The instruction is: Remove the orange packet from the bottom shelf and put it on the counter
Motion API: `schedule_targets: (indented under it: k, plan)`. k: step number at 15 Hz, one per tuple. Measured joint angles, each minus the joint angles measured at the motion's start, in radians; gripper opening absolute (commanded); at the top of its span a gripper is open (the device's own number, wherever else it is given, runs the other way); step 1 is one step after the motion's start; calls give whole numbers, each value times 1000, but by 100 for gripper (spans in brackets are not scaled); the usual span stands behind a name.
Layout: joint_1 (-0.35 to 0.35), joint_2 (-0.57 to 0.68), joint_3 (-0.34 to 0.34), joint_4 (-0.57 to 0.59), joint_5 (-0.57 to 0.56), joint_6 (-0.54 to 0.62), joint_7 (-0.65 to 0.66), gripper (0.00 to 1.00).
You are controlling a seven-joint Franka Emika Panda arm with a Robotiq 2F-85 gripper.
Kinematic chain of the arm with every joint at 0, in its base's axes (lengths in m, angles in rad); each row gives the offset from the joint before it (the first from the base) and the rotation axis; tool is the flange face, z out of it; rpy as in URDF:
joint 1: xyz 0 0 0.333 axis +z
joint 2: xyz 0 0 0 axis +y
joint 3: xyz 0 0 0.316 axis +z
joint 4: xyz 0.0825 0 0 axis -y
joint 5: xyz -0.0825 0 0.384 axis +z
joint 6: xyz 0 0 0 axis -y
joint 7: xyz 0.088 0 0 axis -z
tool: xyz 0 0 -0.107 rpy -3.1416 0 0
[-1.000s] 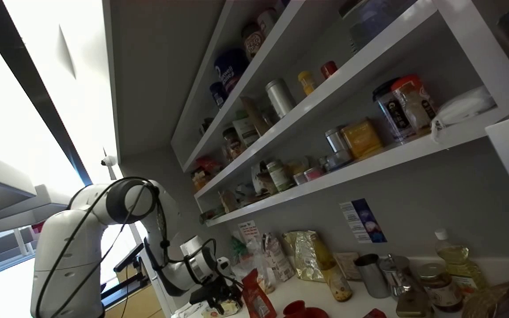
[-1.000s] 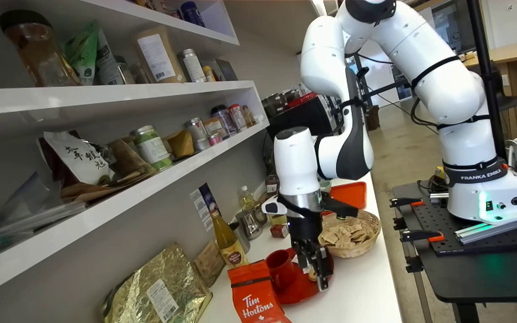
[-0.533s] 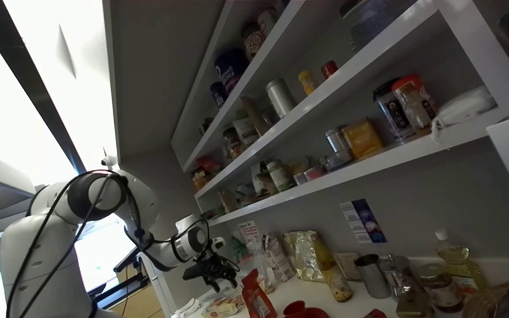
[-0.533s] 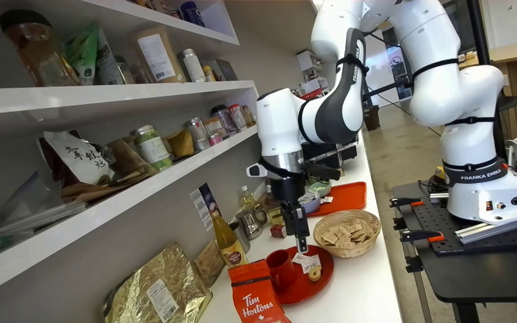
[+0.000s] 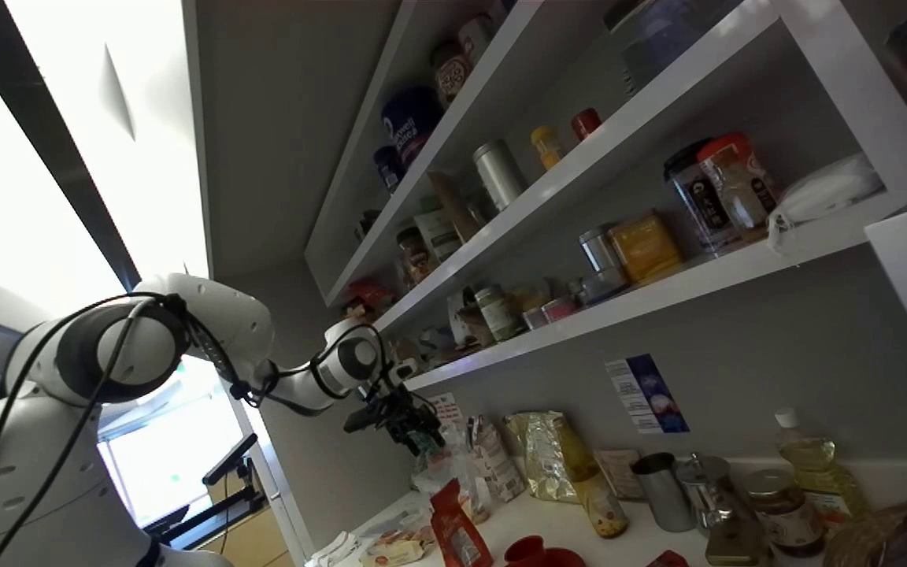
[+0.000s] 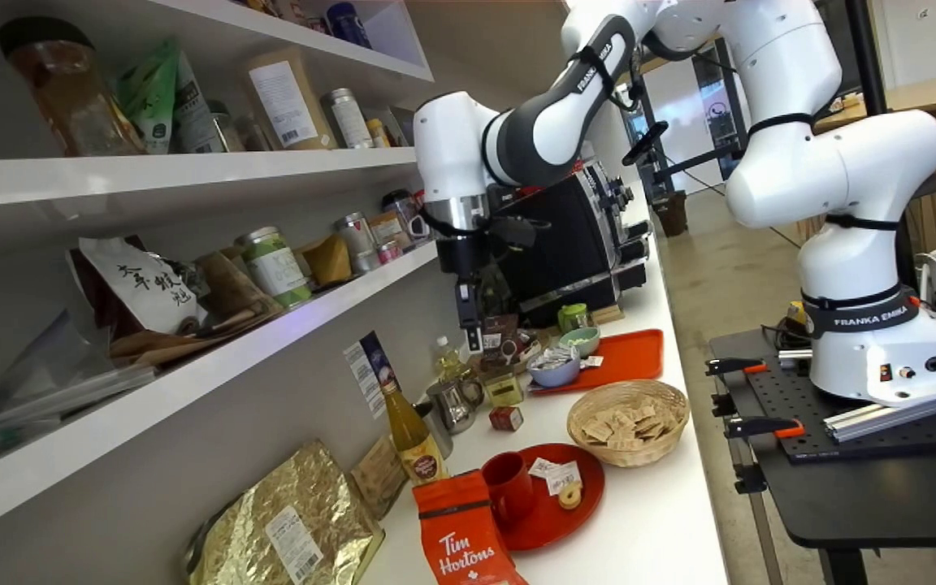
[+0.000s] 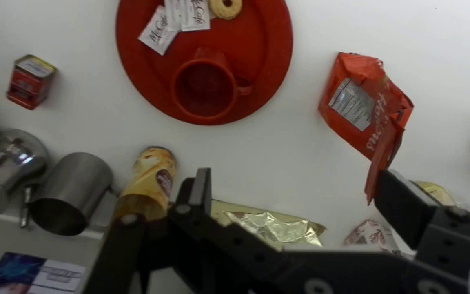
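At the tip of a robot arm (image 6: 545, 134), the gripper (image 7: 296, 183) hung with its jaws wide apart. Below and clear of them, a red bag (image 6: 468, 532) stood upright on the white counter (image 6: 647, 536), its creased red-orange sides lettered "Tim Hortons" in white. Also below the jaws sat a red plate (image 6: 541, 522) and mug (image 6: 509, 487); to their side, the bottom shelf (image 6: 192, 383) lined a gray wall (image 6: 265, 414).

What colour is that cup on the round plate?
The cup is red, just like the plate; the wrist view shows it best.
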Motion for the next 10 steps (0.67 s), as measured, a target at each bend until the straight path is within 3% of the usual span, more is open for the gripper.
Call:
schedule_targets:
  k: [4,6,10]
  plan:
    - [-187,190,209,22,-56,-304,34,100]
    - [-197,236,220,20,-56,-323,34,100]
    - [-179,211,204,15,-56,-317,34,100]
